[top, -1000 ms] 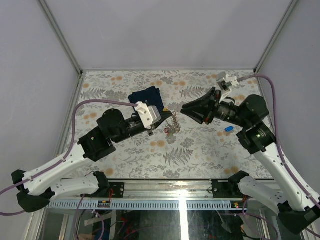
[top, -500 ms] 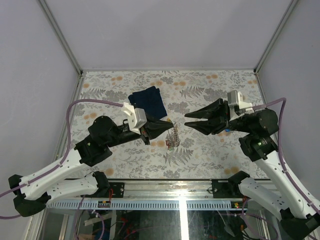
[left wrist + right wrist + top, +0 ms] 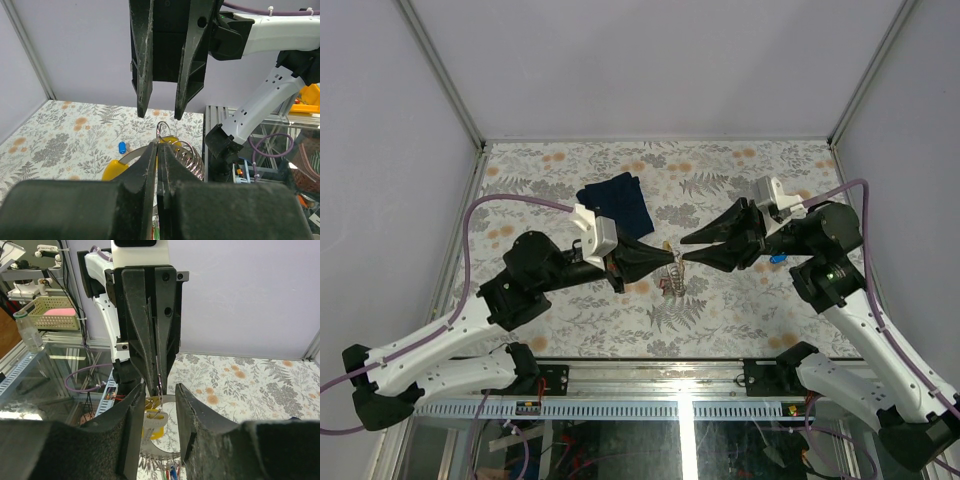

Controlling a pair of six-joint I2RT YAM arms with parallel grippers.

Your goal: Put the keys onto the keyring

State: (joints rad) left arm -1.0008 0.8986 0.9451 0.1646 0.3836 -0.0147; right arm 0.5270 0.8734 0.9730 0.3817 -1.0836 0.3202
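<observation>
Presently the left gripper [image 3: 671,259], jaws pinched shut on the thin silvery wire keyring [image 3: 186,152], holds it above the floral-patterned counter [image 3: 560,160] with yellow-tagged keys [image 3: 116,169] dangling. The right gripper [image 3: 684,250] faces it, jaws part-open and empty. If they close off-centre, they could knock the ring loose.

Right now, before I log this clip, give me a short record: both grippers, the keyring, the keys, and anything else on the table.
left gripper: shut on the keyring, raised off the table
right gripper: open, tips facing the left gripper's tip, holding nothing
keys: bunch hangs below the left gripper's tip; yellow tag visible
blue key: loose on the table, beside the right gripper
navy cloth: folded, on the table beyond the left gripper
</observation>
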